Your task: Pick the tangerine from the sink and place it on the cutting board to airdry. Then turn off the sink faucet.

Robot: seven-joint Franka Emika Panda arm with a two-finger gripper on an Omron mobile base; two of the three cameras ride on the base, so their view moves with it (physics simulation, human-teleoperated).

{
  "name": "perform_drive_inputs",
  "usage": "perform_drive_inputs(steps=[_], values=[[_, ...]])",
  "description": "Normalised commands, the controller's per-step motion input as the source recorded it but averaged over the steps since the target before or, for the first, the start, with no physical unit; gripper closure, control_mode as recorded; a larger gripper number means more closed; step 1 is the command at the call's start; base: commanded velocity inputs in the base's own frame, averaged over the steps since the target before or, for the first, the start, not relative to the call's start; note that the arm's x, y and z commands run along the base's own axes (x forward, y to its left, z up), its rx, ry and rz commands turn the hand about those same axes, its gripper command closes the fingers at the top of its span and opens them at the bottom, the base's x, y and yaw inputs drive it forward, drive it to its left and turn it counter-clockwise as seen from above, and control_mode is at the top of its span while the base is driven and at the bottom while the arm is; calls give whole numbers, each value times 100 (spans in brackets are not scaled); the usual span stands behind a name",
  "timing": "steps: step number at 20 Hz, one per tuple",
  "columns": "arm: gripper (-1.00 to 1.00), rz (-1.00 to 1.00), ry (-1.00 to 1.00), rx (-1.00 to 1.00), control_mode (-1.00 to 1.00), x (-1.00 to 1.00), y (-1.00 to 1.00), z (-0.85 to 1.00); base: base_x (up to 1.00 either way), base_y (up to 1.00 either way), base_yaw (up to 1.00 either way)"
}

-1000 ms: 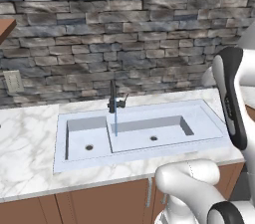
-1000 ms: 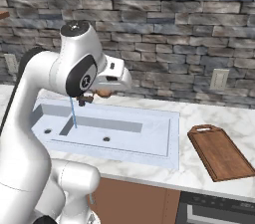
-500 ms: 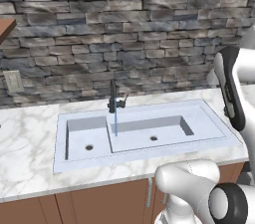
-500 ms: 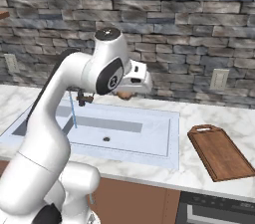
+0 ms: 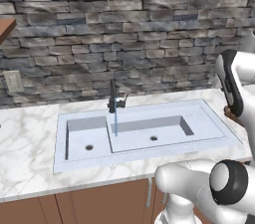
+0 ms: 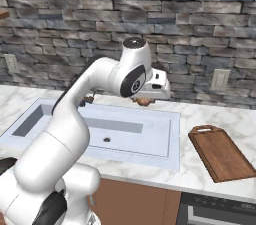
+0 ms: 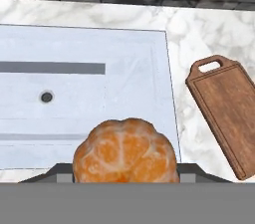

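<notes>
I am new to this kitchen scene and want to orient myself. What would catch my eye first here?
First, the tangerine, bright orange, held in the shut jaws of the gripper above the sink. Next, the dark wooden cutting board, bare on the marble counter to the sink's right. Water is running from the black faucet into the basin.

Even, soft light fills all three views, bright enough to read every surface, with no visible lamp. Shadows are faint: a darker band lies along the inner walls of the sink [image 5: 144,133], and the stone wall [image 6: 75,24] is dimmer in its mortar lines. The white arm [image 6: 95,89] shows smooth shading and no hard glare. The marble worktop [image 7: 199,34] looks flat and matte. Edges are crisp throughout, without blur or lens bending; the tangerine [image 7: 125,151] up close looks slightly coarse.
</notes>
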Motion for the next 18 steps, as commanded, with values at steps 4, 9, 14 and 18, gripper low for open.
perform_drive_inputs(steps=[4,9,14,18], values=[[100,0,0,0,-100,30,-39,-22,0,0,0],[100,2,0,0,-100,24,-26,-9,0,0,0],[100,0,0,0,-100,16,-43,-16,0,0,0],[100,0,0,-2,-100,14,-53,-21,0,0,0]])
